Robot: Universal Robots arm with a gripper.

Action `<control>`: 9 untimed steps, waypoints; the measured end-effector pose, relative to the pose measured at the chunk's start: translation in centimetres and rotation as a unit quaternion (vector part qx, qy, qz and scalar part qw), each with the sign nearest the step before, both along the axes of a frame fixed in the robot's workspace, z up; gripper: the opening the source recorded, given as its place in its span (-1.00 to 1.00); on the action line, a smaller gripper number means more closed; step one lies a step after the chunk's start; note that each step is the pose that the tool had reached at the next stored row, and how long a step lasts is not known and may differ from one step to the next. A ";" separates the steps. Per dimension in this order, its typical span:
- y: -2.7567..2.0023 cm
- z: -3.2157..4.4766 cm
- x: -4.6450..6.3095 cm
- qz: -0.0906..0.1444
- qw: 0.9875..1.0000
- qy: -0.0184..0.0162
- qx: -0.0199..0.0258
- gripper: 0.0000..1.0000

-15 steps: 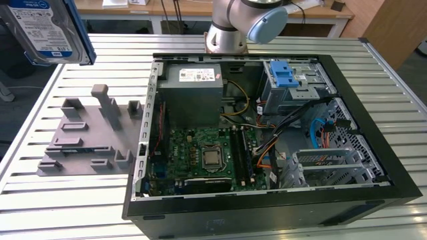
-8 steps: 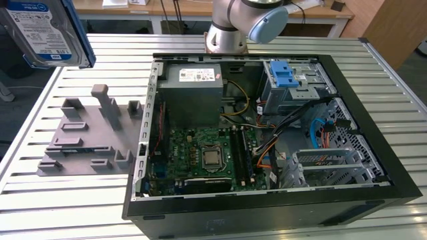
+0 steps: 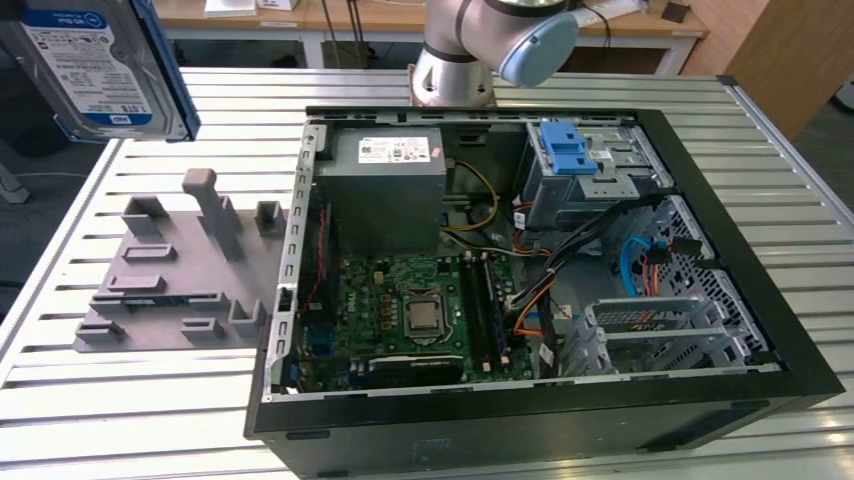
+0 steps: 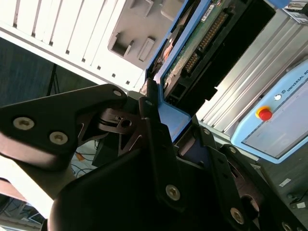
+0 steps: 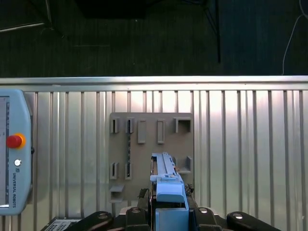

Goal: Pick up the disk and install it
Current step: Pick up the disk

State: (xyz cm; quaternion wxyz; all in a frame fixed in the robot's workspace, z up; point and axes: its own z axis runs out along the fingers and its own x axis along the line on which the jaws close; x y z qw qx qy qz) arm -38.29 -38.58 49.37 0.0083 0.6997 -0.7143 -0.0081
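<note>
The disk (image 3: 100, 65) hangs high above the counter (image 3: 160, 400), over the grey fixture plate (image 3: 174, 280), well apart from the open computer case (image 3: 534, 415). The tool (image 4: 175, 122) is clamped on its blue carrier. The carry, I judge, wants a firm, square hold and height to clear the case's rim. The disk bears a blue-and-white label and the power supply (image 3: 387, 150) a white sticker; I leave their print unread.

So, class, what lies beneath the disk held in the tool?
Beneath the disk, the first wrist view shows a grey slotted fixture on the slatted table. The disk covers part of it.
</note>
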 end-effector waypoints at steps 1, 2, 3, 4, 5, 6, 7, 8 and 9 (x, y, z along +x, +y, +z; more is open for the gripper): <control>-0.02 0.00 0.1 0.000 1.000 0.000 0.000 -0.27; -0.03 0.00 0.2 0.000 1.000 0.000 0.000 -0.27; -0.06 0.00 0.2 0.000 1.000 0.000 0.000 -0.27; -0.08 -0.01 0.3 0.000 1.000 0.000 0.000 -0.27; -0.11 0.00 0.4 0.000 1.000 0.000 0.000 -0.27; -0.14 0.00 0.5 0.000 1.000 0.000 0.000 -0.27; -0.17 0.00 0.6 0.000 1.000 0.000 0.000 -0.27; -0.18 0.00 0.8 0.000 1.000 0.000 0.000 -0.27; -0.20 0.00 1.0 0.000 1.000 0.000 0.000 -0.27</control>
